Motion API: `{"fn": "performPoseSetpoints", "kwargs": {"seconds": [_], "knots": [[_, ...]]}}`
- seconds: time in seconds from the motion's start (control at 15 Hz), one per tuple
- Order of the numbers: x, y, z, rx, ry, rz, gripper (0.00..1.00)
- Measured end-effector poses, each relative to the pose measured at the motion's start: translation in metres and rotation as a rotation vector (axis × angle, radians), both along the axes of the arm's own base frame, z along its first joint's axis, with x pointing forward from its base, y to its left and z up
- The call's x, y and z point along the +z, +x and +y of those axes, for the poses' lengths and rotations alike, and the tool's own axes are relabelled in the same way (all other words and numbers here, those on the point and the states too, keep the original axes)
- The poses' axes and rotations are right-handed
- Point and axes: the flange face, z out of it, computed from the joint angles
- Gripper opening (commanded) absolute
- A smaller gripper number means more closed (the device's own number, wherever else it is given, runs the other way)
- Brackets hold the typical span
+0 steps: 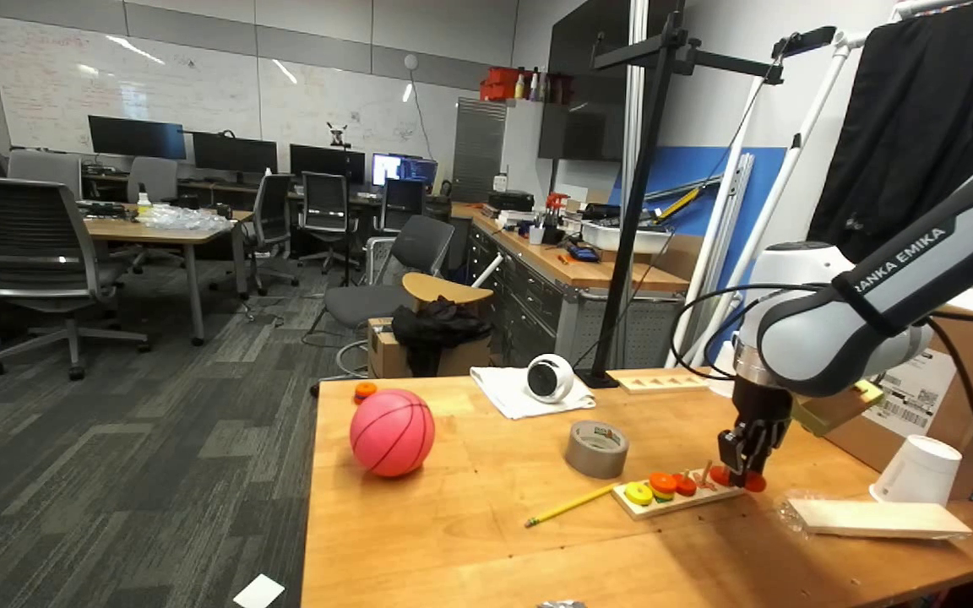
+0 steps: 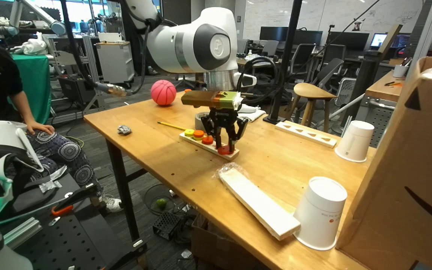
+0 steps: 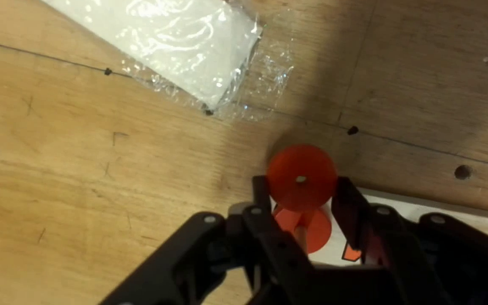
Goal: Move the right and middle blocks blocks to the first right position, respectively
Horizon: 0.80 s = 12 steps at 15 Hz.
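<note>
Red block is grasped between the fingertips of the gripper, at the right end of the board, and in an exterior view it shows partly past that end. At the left of the table lies the ball, with an orange disc just behind it on the far side. Foil lies by the near edge. Next comes the pencil, slanting toward the board's left end; whether they touch I cannot tell. The cloth is on the far side with a white device on it, and the tape lies between cloth and board. Along the board stand the yellow block, the orange block, another red block and a bare peg. Past that peg, the wrist view shows a red round, block or paint I cannot tell. Right of the gripper, on the near side, lies the slab, clear film at its left end. The near cup, upside down, is just beside its right end; the far cup stands well apart. Box at far right.
</note>
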Motion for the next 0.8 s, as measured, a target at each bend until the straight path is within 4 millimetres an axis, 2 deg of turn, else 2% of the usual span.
{"fn": "performPoseSetpoints", "kwargs": {"seconds": [0.47, 0.8], "knots": [[0.037, 0.011, 0.011, 0.060, -0.052, -0.023, 0.24], [0.060, 0.027, 0.030, 0.089, -0.063, -0.046, 0.24]]}}
